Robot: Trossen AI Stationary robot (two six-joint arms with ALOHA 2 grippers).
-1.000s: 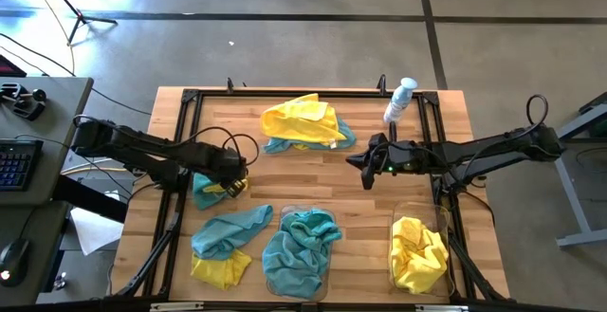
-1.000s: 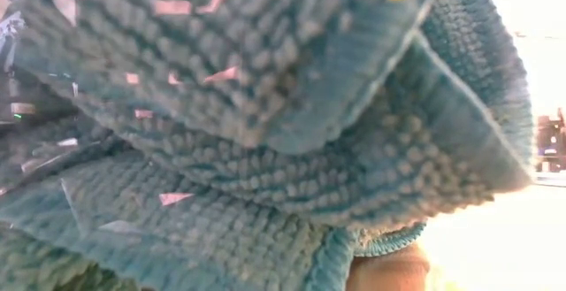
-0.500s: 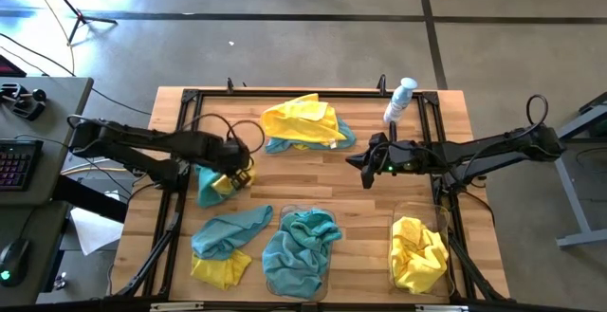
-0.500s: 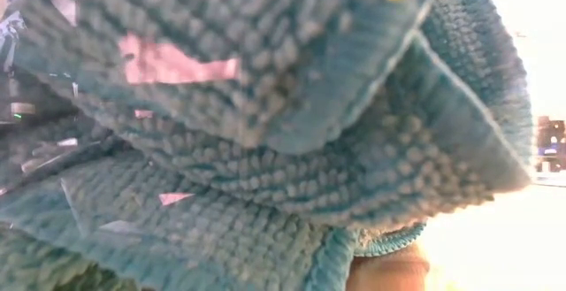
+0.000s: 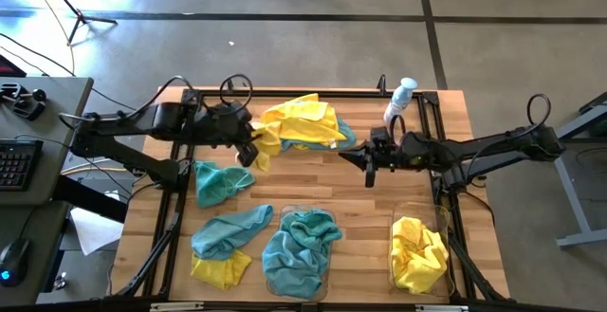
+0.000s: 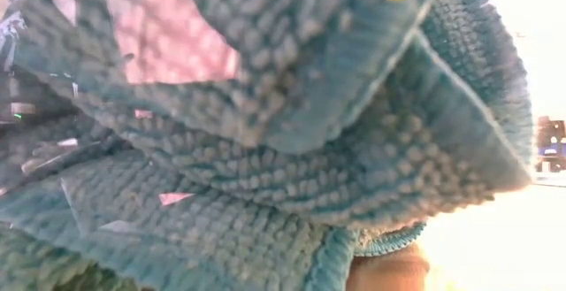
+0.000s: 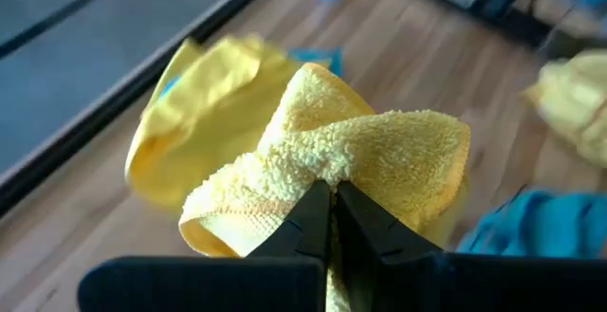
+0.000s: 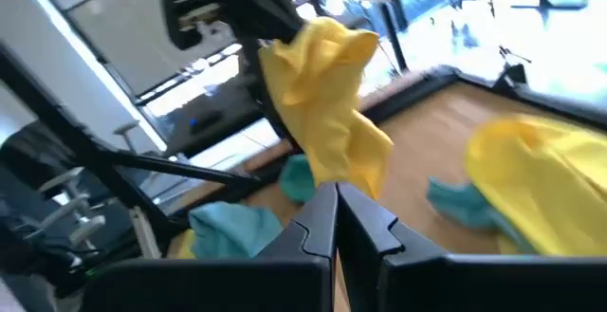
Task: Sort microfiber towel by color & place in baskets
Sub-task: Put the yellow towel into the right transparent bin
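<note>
Left claw [image 5: 250,151] pinches a yellow towel [image 7: 332,174], lifted off the counter [image 5: 360,208], hanging below it. Shallow pinch: it could slip before reaching the yellow basket [image 5: 418,219]. Right claw [image 5: 368,167], pressed together, could snag it.

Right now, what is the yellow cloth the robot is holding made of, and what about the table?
The yellow towel in the left tool looks like soft, fluffy microfiber: its surface is nubby and it folds loosely. The table looks like wood with a smooth finish: pale planks with grain lines show.
</note>
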